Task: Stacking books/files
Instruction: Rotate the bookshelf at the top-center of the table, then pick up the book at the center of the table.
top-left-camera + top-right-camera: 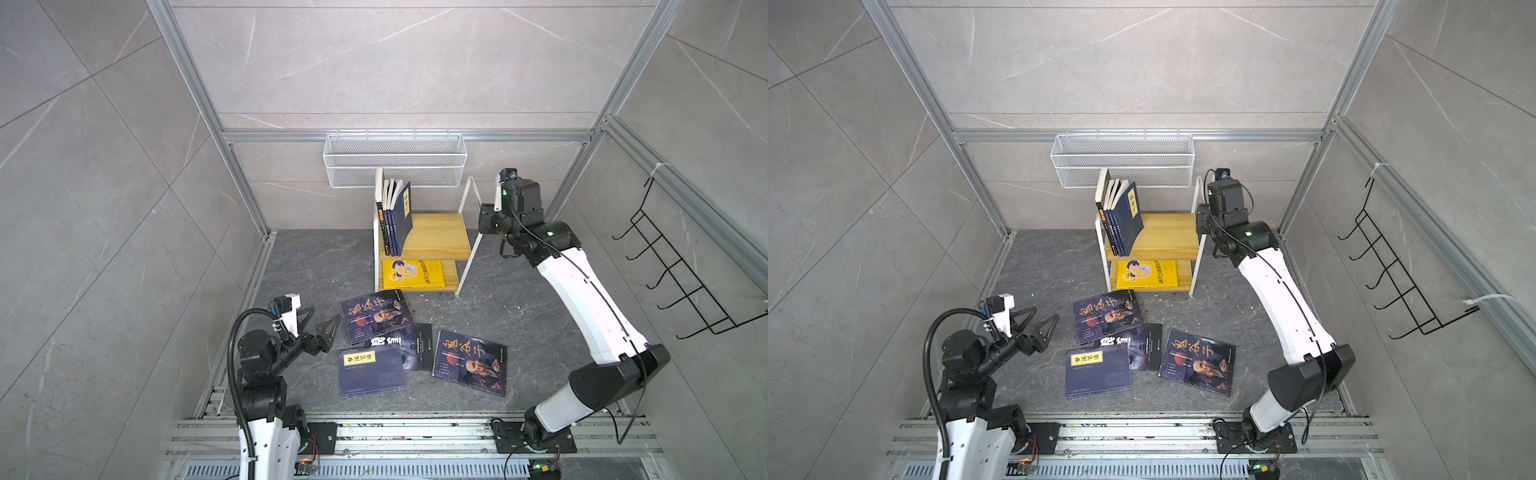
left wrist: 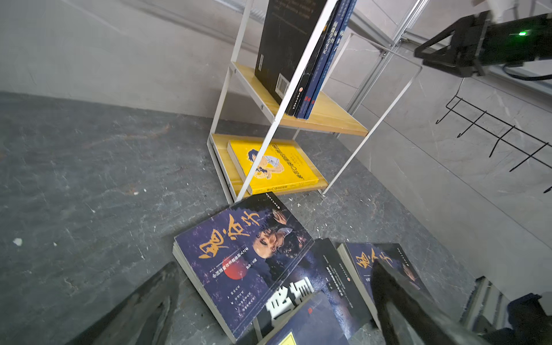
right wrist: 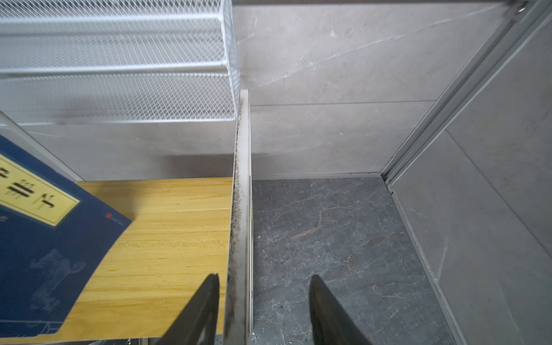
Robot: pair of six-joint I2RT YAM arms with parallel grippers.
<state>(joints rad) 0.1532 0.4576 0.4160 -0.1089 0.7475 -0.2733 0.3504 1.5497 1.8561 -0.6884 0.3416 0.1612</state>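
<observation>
Your left claw (image 1: 324, 318), wide open and empty, has the dark navy paperback with gold calligraphy and an old man's portrait (image 1: 376, 316) lying flat just beside it at 3 o'clock in a top view, long axis seemingly 9-to-3. Your right claw (image 3: 263, 275), partly open astride the white metal shelf frame (image 3: 243, 179) and gripping nothing, is well apart.

Lighting bright & even, soft shadows.

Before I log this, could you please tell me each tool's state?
Left tool: open, empty.
Right tool: open, astride the rack frame, holding nothing.
</observation>
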